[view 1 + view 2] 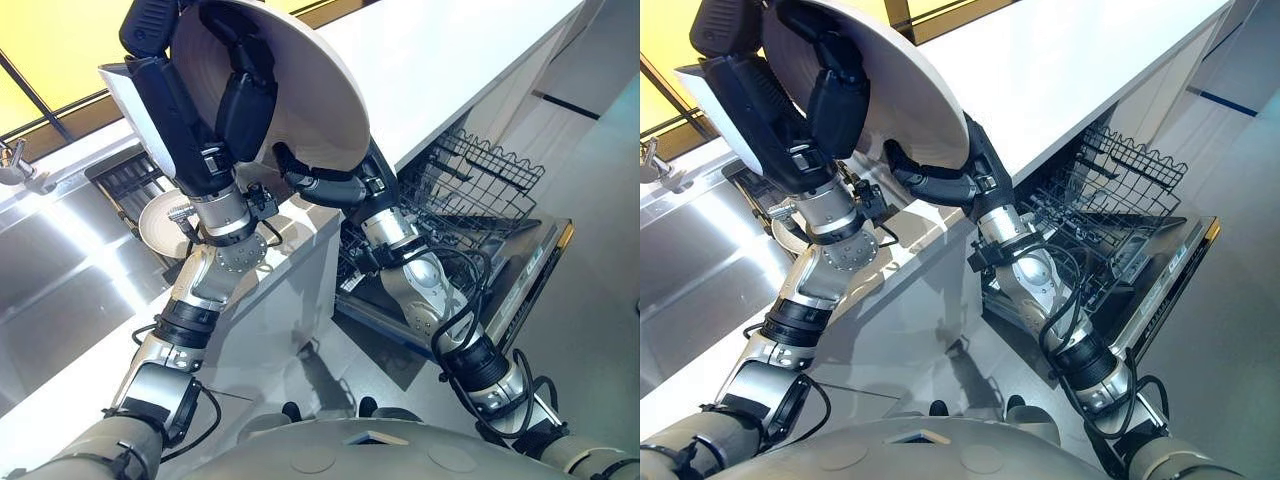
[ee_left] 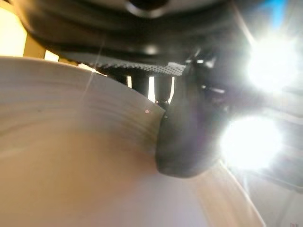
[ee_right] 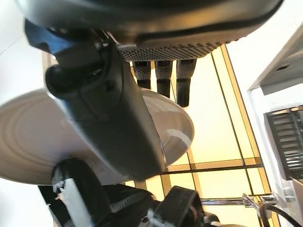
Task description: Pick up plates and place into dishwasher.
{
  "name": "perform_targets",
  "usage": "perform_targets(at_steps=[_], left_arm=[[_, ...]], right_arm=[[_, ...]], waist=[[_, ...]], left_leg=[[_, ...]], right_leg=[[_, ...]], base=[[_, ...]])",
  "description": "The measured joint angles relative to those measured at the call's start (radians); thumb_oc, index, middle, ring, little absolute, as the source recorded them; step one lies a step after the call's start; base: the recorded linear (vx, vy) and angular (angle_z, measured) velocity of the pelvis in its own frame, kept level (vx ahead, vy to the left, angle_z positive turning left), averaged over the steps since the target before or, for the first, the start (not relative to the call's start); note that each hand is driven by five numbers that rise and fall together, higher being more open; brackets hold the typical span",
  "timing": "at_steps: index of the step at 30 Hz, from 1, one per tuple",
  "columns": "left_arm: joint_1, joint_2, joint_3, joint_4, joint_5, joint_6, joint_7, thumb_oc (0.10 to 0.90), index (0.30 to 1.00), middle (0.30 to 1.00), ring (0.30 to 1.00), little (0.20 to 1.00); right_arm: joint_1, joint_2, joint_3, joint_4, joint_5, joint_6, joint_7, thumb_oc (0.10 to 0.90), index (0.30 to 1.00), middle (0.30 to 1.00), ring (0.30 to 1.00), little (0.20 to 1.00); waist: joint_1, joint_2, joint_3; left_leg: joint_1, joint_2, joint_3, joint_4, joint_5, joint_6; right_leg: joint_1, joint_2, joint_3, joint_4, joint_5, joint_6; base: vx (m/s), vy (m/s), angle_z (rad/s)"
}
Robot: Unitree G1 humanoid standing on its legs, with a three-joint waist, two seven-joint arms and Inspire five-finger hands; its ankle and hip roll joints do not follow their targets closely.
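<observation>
A large cream plate (image 1: 300, 90) is held up high over the counter edge, tilted on its side. My left hand (image 1: 242, 105) is shut on it, with the thumb (image 2: 184, 137) pressed on the plate's inner face (image 2: 71, 165) and the fingers wrapped behind the rim. My right hand (image 1: 322, 187) reaches in under the plate's lower rim. Its fingers (image 3: 163, 80) are straight, and the plate (image 3: 180, 127) lies between them and the thumb. A second, smaller plate (image 1: 160, 222) rests on the dark rack at the sink behind my left wrist.
The dishwasher stands open at the right, its wire rack (image 1: 480, 180) pulled out over the lowered door (image 1: 535, 265). A white counter (image 1: 440, 60) runs above it. A steel sink (image 1: 60, 260) with a tap (image 1: 15, 160) lies at the left.
</observation>
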Motion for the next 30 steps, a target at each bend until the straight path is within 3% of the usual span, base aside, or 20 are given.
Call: perform_targets(at_steps=[5, 6, 7, 8, 17, 30], left_arm=[[0.023, -0.011, -0.008, -0.016, -0.007, 0.000, -0.023, 0.100, 0.300, 0.300, 0.300, 0.200], [0.023, -0.011, -0.008, -0.016, -0.016, 0.000, -0.028, 0.204, 0.389, 0.389, 0.389, 0.304], [0.024, -0.011, -0.008, -0.016, -0.030, 0.000, -0.038, 0.424, 0.578, 0.578, 0.578, 0.524], [0.024, -0.011, -0.009, -0.016, -0.041, 0.000, -0.050, 0.800, 0.900, 0.900, 0.900, 0.900], [0.104, -0.013, -0.062, -0.107, -0.196, -0.032, -0.194, 0.800, 0.900, 0.900, 0.900, 0.900], [0.215, 0.011, -0.067, -0.066, -0.388, -0.033, -0.424, 0.800, 0.900, 0.900, 0.900, 0.900]], right_arm=[[0.002, 0.000, -0.003, 0.000, -0.005, -0.002, -0.032, 0.100, 0.300, 0.300, 0.300, 0.200], [0.004, 0.000, -0.003, 0.000, -0.010, -0.003, -0.032, 0.100, 0.300, 0.300, 0.300, 0.200], [0.006, 0.000, -0.003, 0.000, -0.012, -0.004, -0.035, 0.100, 0.300, 0.300, 0.300, 0.200], [0.007, 0.000, -0.003, 0.000, -0.012, -0.004, -0.040, 0.100, 0.300, 0.300, 0.300, 0.200], [0.036, 0.000, -0.048, 0.000, -0.024, -0.011, -0.069, 0.100, 0.300, 0.300, 0.300, 0.200], [0.127, -0.039, -0.085, 0.010, -0.034, -0.023, -0.050, 0.100, 0.300, 0.300, 0.300, 0.200]], waist=[[0.002, 0.000, 0.000], [0.002, 0.000, 0.000], [0.003, 0.000, 0.000], [0.003, 0.000, 0.000], [0.008, 0.000, 0.000], [0.010, 0.001, 0.001]], left_leg=[[-0.002, 0.000, -0.004, 0.000, 0.001, 0.000], [-0.002, 0.000, -0.005, 0.000, 0.001, 0.000], [-0.002, 0.000, -0.006, 0.000, 0.001, 0.000], [-0.002, 0.000, -0.006, 0.000, 0.001, 0.000], [-0.003, -0.001, -0.006, 0.000, 0.001, 0.000], [-0.003, -0.001, -0.006, 0.000, 0.001, 0.001]], right_leg=[[0.000, 0.000, -0.001, 0.000, -0.001, 0.001], [0.000, 0.000, -0.001, 0.000, -0.001, 0.001], [0.000, 0.000, -0.001, 0.000, -0.001, 0.001], [0.000, 0.000, -0.001, 0.000, -0.001, 0.001], [0.000, -0.001, -0.001, 0.000, -0.001, 0.001], [0.000, -0.002, 0.000, 0.000, -0.001, 0.001]], base=[[0.01, 0.000, 0.01], [0.00, 0.000, 0.00], [0.00, 0.000, 0.00], [0.00, 0.000, 0.00], [0.00, 0.000, 0.00], [0.00, 0.000, 0.00]])
